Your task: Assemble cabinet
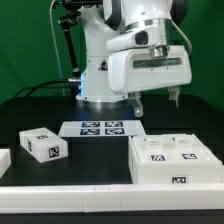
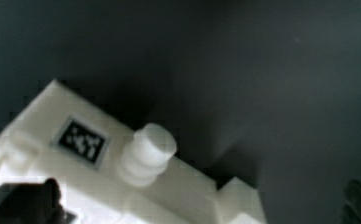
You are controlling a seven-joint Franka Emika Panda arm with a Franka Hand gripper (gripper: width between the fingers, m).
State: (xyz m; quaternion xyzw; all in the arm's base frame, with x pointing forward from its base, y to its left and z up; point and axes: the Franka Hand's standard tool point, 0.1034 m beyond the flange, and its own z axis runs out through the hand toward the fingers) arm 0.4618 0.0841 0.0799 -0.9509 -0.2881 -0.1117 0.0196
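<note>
**Operator:** Where's the gripper (image 1: 156, 103) now?

**Spotter:** It hangs above the table (image 1: 30, 112), fingers spread, holding nothing.

**Operator:** And the cabinet (image 1: 172, 160)?

**Spotter:** It's just below the gripper, nearer the camera, resting on the table. Your wrist view shows a white tagged corner with a round peg (image 2: 150, 152), which is likely the cabinet's.

**Operator:** Progress?

**Spotter:** Well along, by my reading. A block (image 1: 42, 145) lies well apart from the gripper, past the marker board (image 1: 98, 128), and isn't joined. You have only that block left to fit.
</note>
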